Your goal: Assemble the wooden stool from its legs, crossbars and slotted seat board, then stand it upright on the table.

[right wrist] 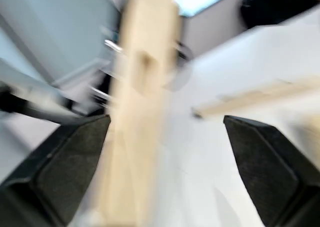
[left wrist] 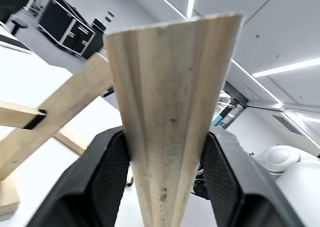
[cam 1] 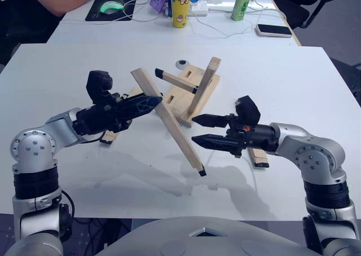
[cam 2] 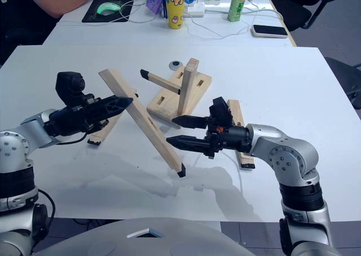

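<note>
Checking the left side first: what does the left gripper (cam 1: 153,101) hold? (Operator)

Its two fingers are closed on the long pale wooden leg with the black tip (cam 1: 169,123), near the upper end. The leg is tilted, with its black tip low at the near middle of the white table (cam 1: 282,87). Whether it touches the table, I cannot tell. (Observer)

And the right gripper (cam 1: 196,129)? (Operator)

Its jaws stand wide apart and hold nothing. It is just to the right of the lower half of that leg. (Observer)

Where is the seat? (Operator)

The flat slotted seat board of light wood (cam 1: 176,101) rests behind the leg, toward the far middle. One pale leg (cam 1: 204,87) stands in it, and a black-tipped wooden bar (cam 1: 177,81) sticks out to the left. A short wooden piece (cam 1: 258,157) lies under the right arm, another wooden piece (cam 1: 107,136) under the left arm. (Observer)

Which step is it? (Operator)

I judge the stool is partly built and this leg is next to be fitted. The right gripper should probably go to the seat board and its standing leg, so the left arm can guide the black-tipped end into a free slot. (Observer)
</note>
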Robot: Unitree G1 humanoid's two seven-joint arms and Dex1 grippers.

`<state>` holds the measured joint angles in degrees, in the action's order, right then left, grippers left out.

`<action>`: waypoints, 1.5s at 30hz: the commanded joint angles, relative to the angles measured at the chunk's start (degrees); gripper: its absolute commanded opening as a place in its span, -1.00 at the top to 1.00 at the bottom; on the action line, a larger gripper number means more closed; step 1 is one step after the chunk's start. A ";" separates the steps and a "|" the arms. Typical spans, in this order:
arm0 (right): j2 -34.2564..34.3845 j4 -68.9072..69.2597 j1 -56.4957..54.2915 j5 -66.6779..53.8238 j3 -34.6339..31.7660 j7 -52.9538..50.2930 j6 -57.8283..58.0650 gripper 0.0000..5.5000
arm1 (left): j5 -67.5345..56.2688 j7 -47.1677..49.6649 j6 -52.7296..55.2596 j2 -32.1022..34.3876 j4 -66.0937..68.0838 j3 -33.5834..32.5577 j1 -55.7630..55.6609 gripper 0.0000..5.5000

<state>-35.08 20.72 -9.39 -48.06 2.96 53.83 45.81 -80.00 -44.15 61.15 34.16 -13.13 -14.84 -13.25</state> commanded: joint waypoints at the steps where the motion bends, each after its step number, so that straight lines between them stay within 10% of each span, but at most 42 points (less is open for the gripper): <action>1: 0.70 -6.59 -0.75 14.73 5.17 -4.50 -10.31 -0.52 | 1.93 -0.58 -1.24 1.69 0.26 -1.99 1.32 0.24; 13: 18.40 -14.09 0.41 36.84 9.94 -30.98 -21.09 -0.52 | 4.80 -1.59 -2.97 2.13 1.11 -3.76 1.33 0.24; 28: 26.03 -29.89 -6.93 44.31 11.38 -35.20 -26.18 -0.52 | 6.72 -1.98 -3.72 0.08 1.87 -1.51 -0.16 0.24; 45: 13.97 -30.86 -1.03 44.77 18.50 -21.11 1.14 -0.52 | 5.97 -0.10 -3.82 1.12 0.10 -4.64 2.68 0.24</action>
<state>-16.00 -3.83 -19.84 -3.98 17.66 28.24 33.85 -74.05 -45.09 57.64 34.29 -11.67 -18.12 -11.34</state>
